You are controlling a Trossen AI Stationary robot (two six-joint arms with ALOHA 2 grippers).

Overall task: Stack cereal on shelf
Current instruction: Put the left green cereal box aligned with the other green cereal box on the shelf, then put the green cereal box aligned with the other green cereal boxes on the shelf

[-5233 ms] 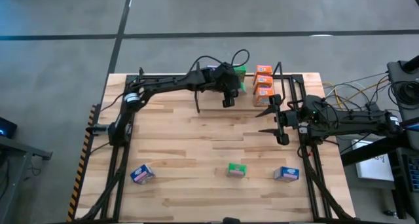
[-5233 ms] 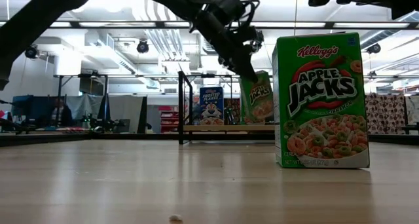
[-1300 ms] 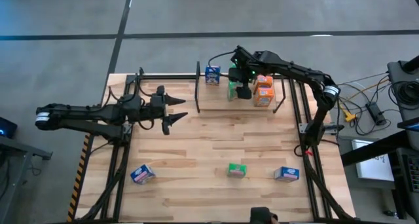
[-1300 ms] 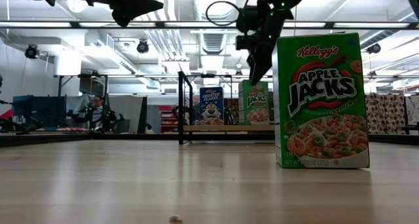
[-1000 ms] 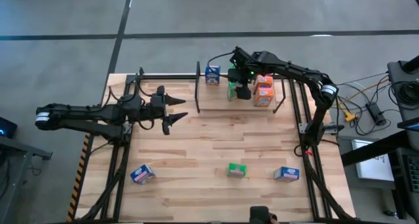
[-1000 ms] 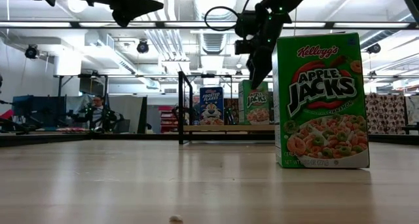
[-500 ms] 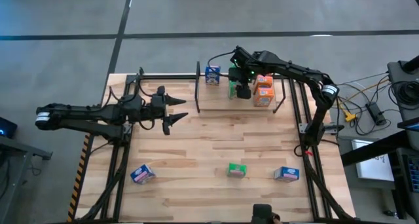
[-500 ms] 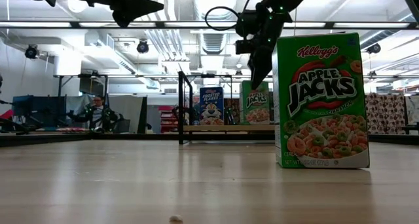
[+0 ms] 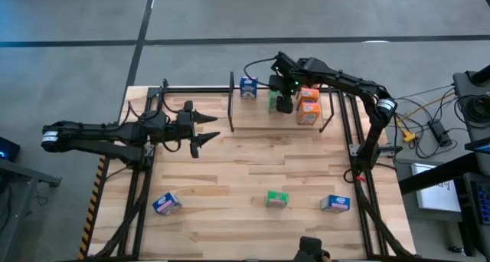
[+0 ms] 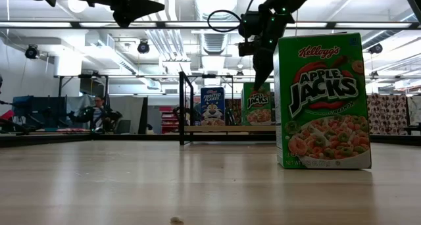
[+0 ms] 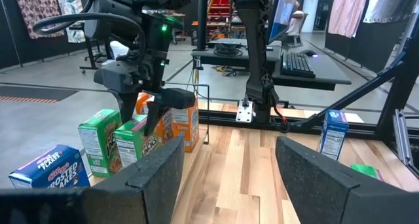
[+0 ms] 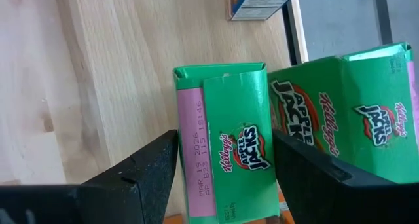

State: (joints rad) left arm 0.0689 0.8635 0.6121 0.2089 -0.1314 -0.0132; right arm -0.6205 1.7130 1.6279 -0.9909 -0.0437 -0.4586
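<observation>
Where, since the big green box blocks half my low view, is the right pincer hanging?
Observer: The right pincer is over the shelf, directly above a small green box that stands next to a second green box.
Operator: Is anything hidden behind the big box?
Observer: Yes, orange boxes sit on the shelf's right part.
Operator: What's left on the table?
Observer: Besides your big green box, there are two more near the front edge: a left blue box and a right blue box.
</observation>
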